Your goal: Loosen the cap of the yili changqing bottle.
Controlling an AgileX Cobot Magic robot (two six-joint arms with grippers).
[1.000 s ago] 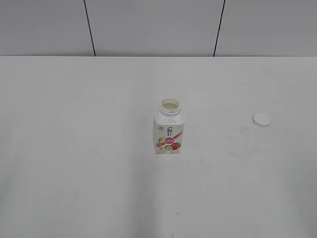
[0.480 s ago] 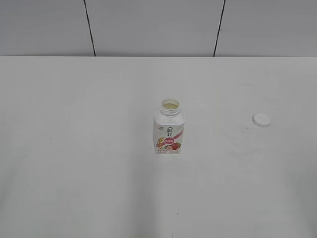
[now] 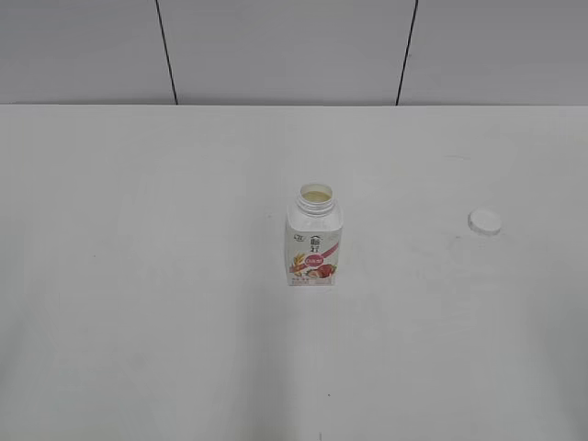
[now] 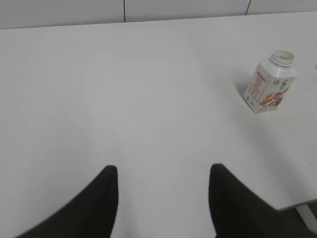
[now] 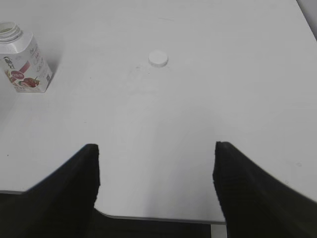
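Observation:
The yili changqing bottle [image 3: 313, 237] stands upright at the table's middle with its neck open and no cap on it. It also shows in the left wrist view [image 4: 270, 82] and the right wrist view [image 5: 24, 57]. The white cap [image 3: 484, 221] lies flat on the table to the bottle's right, also in the right wrist view [image 5: 158, 58]. My left gripper [image 4: 163, 171] is open and empty, well back from the bottle. My right gripper [image 5: 156, 148] is open and empty over the table's front edge, well short of the cap. Neither gripper shows in the exterior view.
The white table [image 3: 138, 276] runs back to a grey panelled wall [image 3: 276, 46]. Its front edge shows in the right wrist view [image 5: 158, 218] and its corner in the left wrist view [image 4: 297, 203].

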